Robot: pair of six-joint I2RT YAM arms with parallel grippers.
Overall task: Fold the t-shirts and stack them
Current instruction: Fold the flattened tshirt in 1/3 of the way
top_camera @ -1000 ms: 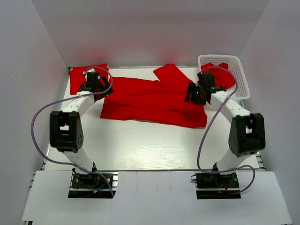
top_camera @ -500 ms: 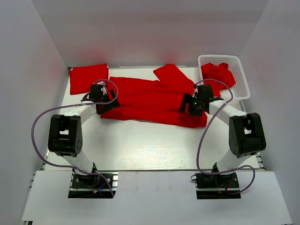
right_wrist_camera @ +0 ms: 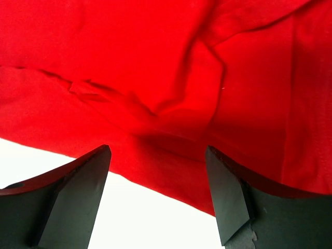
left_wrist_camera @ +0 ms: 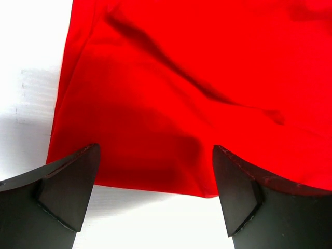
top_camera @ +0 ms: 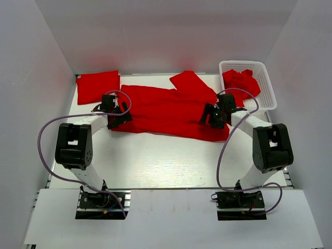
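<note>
Though close above the cloth, holds nothing in the left gripper (left_wrist_camera: 155, 150): black fingers (left_wrist_camera: 67, 192) wide apart, standing astride the near hem of the spread t-shirt (top_camera: 171, 111) at its left corner, with bare white table (top_camera: 155, 161) just to the left and in front of the hem. Cannot tell whether the tips touch the cloth or only hang over it. Much the same at the right gripper (right_wrist_camera: 156, 149): wide apart too, empty, set over the near hem at the right end of the same shirt, above some soft wrinkles and a small fold. Further out, seen from the top: shirt spread flat across the far half of the table, between both arms, one sleeve reaching toward the far wall. Beyond the left gripper, in the far left corner, a second t-shirt (top_camera: 97, 86), folded into a flat rectangle, just beside the spread one. In the far right corner, a white basket (top_camera: 265, 83) with a crumpled third t-shirt (top_camera: 239, 80) inside.
</note>
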